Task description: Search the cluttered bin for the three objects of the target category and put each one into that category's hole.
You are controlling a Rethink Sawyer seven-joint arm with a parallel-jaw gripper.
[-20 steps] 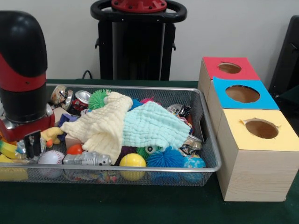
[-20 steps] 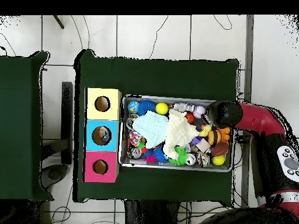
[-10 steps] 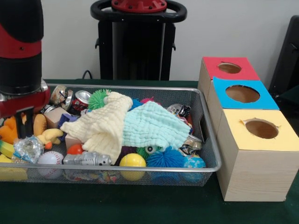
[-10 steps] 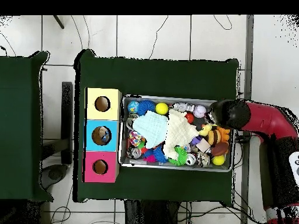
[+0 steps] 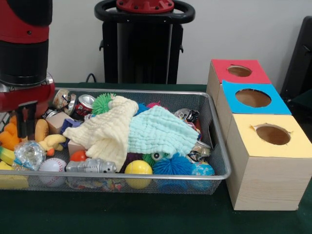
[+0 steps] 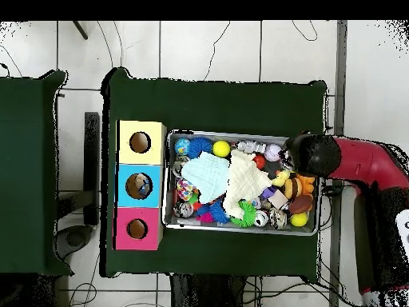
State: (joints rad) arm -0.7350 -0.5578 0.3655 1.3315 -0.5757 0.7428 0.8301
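Red-and-black arm's pincer (image 5: pixel 23 119) is hovering over the basket (image 5: pixel 214 146), grip state unclear; cloths (image 5: pixel 131 129) beside it are hiding toys, risking a missed target

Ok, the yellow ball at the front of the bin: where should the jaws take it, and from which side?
Probably from straight above, closing across the widest part of the yellow ball. It is round and its top is bare, but the bin's front wall, the silver toy and the blue spiky ball crowd its sides, so a side approach looks blocked.
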